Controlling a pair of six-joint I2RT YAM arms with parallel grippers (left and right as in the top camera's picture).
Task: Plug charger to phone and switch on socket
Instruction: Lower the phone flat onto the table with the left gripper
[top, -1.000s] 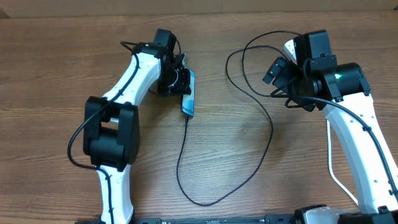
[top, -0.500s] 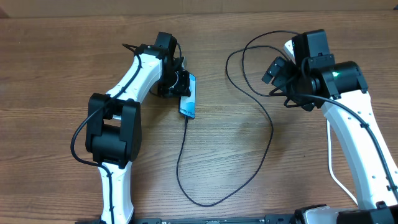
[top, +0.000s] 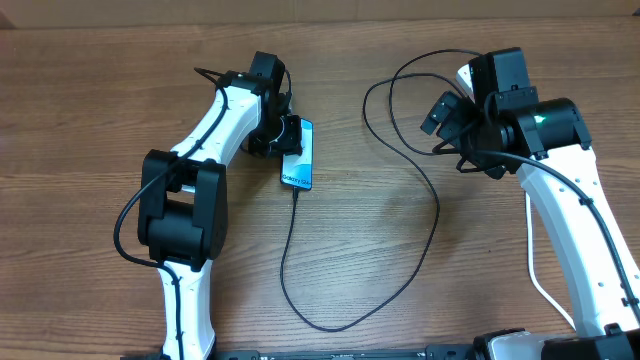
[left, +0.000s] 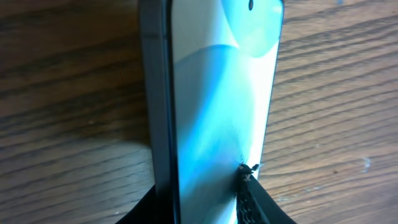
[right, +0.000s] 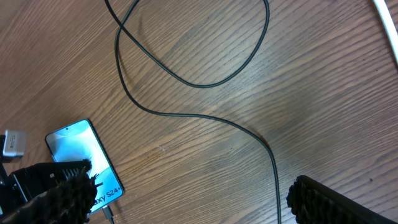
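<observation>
The phone (top: 298, 160) lies tilted on the table with its blue screen lit, and it also shows in the right wrist view (right: 81, 158). My left gripper (top: 283, 135) stands open a little around its top end. In the left wrist view the phone (left: 217, 106) leans between the fingers (left: 252, 199). The black charger (top: 436, 215) loops across the table, its tip at the phone's lower end (right: 109, 213). My right gripper (right: 196, 199) hangs wide open and empty above the cable. The socket (top: 466, 76) shows only as a white end behind the right arm.
A thick white cord (right: 385, 18) runs along the far right, and again beside the right arm's base (top: 540, 285). The charger's loops (right: 186, 81) cover much of the table between the arms. Bare wood lies at the front left.
The phone has tipped from standing on its edge to lying flatter, screen more upward, and slid slightly left. My left jaws have widened. The right arm has not moved.
</observation>
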